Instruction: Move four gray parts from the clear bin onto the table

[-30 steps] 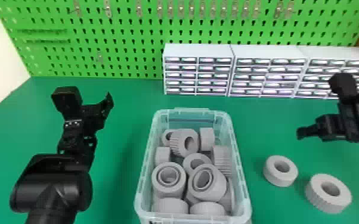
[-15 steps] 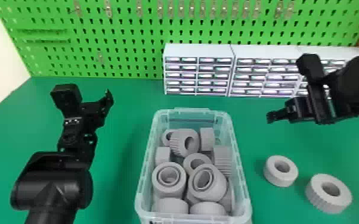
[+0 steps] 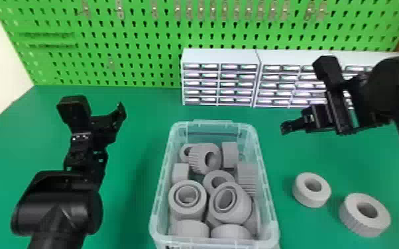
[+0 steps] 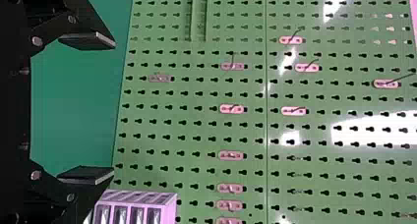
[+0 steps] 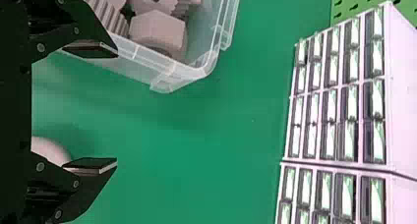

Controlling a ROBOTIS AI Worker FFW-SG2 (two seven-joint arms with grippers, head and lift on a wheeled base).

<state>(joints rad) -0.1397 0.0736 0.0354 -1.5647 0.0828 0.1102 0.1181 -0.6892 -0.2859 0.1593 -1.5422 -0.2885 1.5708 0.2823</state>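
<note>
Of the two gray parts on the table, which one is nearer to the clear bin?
The smaller smooth-sided ring, right of the clear bin; the other ring, farther right, is larger and ribbed.

The clear bin lies open from above, walls blocking its sides

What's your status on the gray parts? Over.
Left hand, right hand: open, empty. Two gray parts on table, others in clear bin. Nothing over bin.
</note>
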